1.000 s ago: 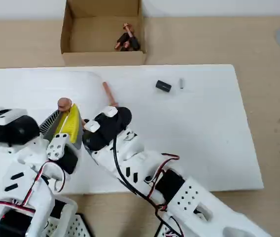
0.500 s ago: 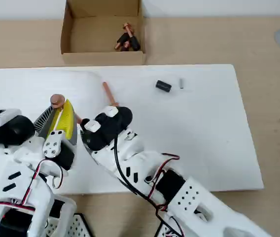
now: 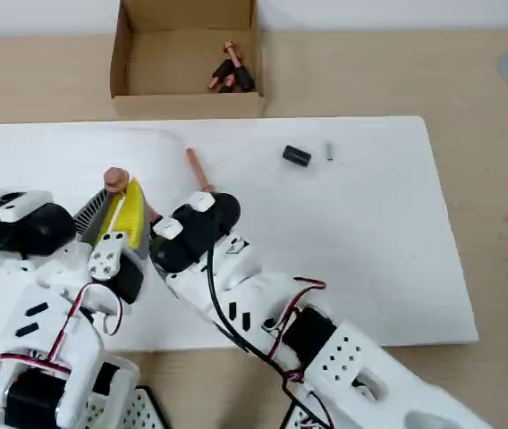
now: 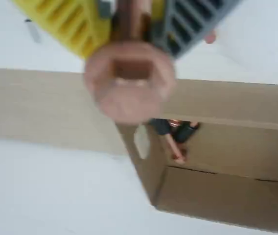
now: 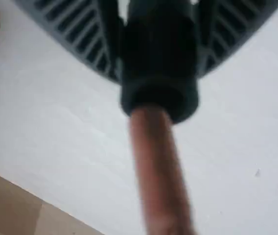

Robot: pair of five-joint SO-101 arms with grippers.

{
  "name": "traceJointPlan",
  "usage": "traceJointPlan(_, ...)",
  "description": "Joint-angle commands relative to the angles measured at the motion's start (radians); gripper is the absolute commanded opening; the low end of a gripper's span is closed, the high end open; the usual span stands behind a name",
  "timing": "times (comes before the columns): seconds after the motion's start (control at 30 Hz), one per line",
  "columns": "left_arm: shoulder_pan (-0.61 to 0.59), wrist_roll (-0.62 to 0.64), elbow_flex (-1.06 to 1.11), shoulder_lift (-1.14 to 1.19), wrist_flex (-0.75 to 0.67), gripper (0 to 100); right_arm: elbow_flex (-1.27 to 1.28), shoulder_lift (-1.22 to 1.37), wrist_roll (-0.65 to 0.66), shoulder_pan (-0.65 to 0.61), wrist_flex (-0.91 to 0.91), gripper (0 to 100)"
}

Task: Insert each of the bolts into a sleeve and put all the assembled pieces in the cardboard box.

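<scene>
My left gripper has its yellow and grey fingers shut on a copper bolt. The bolt's hex head looms close in the left wrist view, between the fingers of the left gripper. My right gripper is shut on a black sleeve, and a copper shaft sticks out of the sleeve's end. In the high view the two grippers meet near a copper bit. A second bolt and a loose black sleeve lie on the white board. The cardboard box holds assembled pieces.
A small grey pin lies beside the loose sleeve. The white board rests on a wooden table. The box's near wall and the pieces inside it appear beyond the bolt head.
The left gripper with its bolt swung a little left, then back right and slightly farther up the board. The right arm stayed nearly still.
</scene>
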Motion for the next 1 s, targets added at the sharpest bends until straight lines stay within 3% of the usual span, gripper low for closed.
traceJointPlan(0.0,0.038,0.0,0.003,0.01,-0.018,0,-0.07,-0.028,0.003,-0.012,-0.029,0.9)
traceJointPlan(0.3,0.057,-0.009,-0.006,0.005,0.1,0,-0.07,-0.028,0.003,-0.007,-0.029,0.9)
traceJointPlan(0.43,0.043,-0.078,-0.006,0.005,0.101,0,-0.073,-0.028,0.003,-0.007,-0.029,0.9)
traceJointPlan(0.7,0.011,-0.078,-0.006,0.005,0.106,1,-0.074,-0.028,0.003,-0.007,-0.029,0.9)
traceJointPlan(0.83,-0.015,-0.02,-0.006,0.01,0.115,13,-0.073,-0.028,0.006,-0.007,-0.029,0.9)
traceJointPlan(0.97,-0.052,0.048,-0.031,0.027,0.158,16,-0.073,-0.028,0.006,-0.007,-0.029,0.9)
